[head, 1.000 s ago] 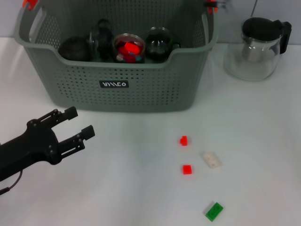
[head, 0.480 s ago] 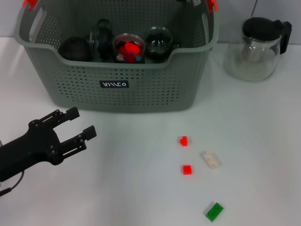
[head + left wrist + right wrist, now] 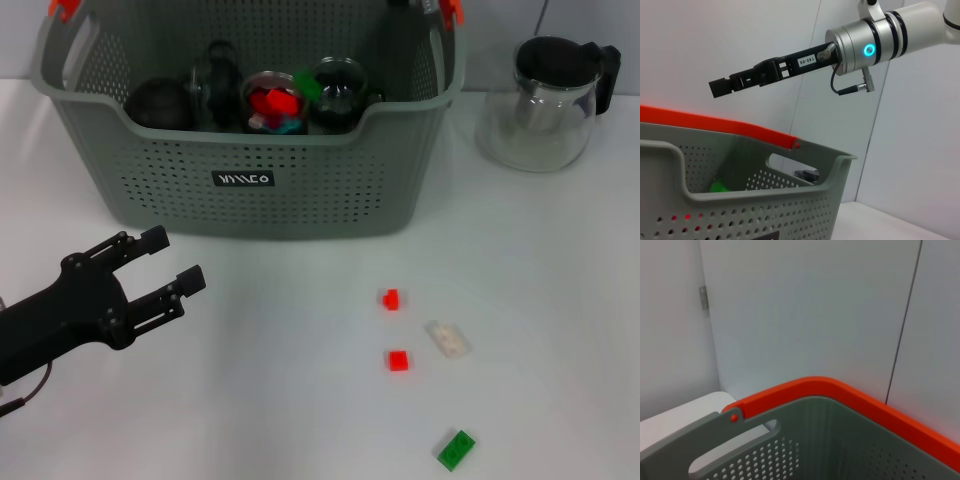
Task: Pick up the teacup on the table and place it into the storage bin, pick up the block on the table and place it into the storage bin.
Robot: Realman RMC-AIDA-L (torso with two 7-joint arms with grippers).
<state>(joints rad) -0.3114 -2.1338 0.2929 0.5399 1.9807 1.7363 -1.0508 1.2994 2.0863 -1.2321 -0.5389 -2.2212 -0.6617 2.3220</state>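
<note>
green block in storage bin

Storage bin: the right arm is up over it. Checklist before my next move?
1. Right end effector clear above the storage bin rim: ok.
2. Left end effector open, off the bin's front: ok.
3. Teacups inside bin: ok.
4. All blocks binned: not ok; upper red block, lower red block, white block, green block lie on the table.
5. Glass jug away from blocks: ok.

right pincer above storage bin
</note>
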